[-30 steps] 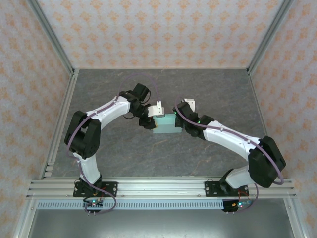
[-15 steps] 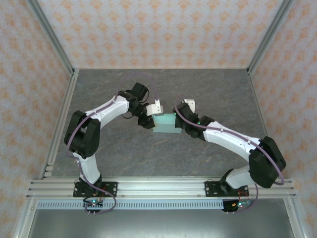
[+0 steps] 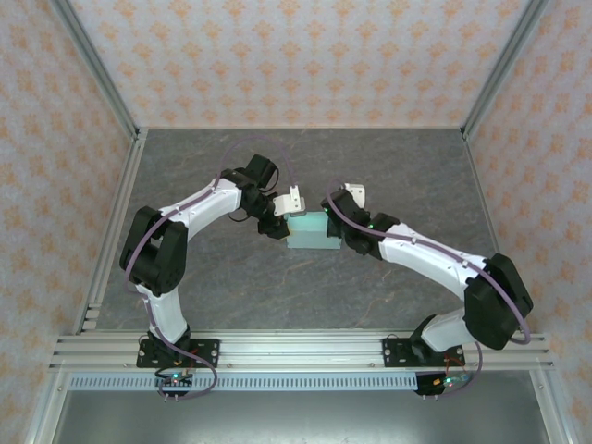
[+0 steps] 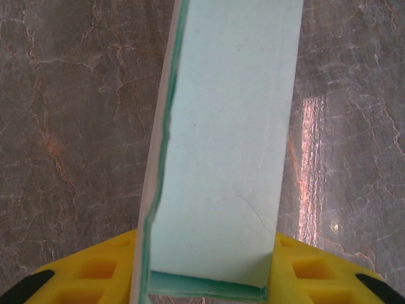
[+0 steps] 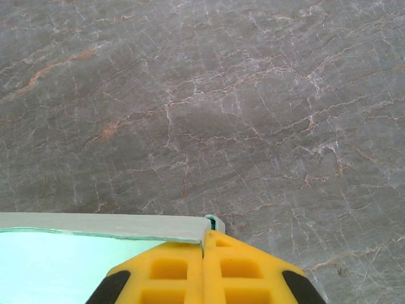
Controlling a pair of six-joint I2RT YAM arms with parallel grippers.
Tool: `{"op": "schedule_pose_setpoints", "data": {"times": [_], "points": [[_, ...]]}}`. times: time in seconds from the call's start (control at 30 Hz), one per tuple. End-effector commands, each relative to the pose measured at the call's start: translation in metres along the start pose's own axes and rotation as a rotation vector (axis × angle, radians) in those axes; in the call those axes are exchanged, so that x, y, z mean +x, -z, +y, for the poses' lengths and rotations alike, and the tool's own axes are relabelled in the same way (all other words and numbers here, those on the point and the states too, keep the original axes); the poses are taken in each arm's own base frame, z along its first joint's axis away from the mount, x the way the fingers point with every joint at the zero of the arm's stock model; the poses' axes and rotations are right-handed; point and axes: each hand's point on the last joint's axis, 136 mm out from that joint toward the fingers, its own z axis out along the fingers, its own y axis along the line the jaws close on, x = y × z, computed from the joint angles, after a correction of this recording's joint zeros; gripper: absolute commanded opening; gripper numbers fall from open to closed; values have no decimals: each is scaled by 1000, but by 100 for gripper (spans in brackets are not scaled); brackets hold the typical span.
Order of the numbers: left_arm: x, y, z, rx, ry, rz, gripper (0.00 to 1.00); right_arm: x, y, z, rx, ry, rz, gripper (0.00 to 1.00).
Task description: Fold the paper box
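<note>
At the middle of the grey marbled table (image 3: 388,166), the two arms meet around the paper box (image 3: 308,231), a small mint-blue rectangle held between them. On its left side, the left gripper (image 3: 281,226) clamps it: the left wrist view shows a yellow finger (image 4: 95,275) pressed against each side of the box's upright panel (image 4: 228,139). On the right, the right gripper (image 3: 341,233) has its fingers (image 5: 177,269) pressed together on a thin edge of the box (image 5: 69,253), with a mint sliver at their tips.

paper box (image 3: 308,232) =1 | left end effector (image 3: 284,227) =1 | right end effector (image 3: 336,232) =1
</note>
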Motion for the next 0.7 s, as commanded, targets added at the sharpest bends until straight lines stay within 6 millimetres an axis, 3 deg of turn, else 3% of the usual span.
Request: {"op": "schedule_pose_setpoints", "data": {"times": [0.0, 0.67], "points": [[-3, 2, 4, -22, 2, 18, 32, -5, 5, 4, 7, -11, 13, 0], [-4, -2, 8, -65, 4, 59, 27, 2, -3, 6, -1, -68, 26, 0]]}}
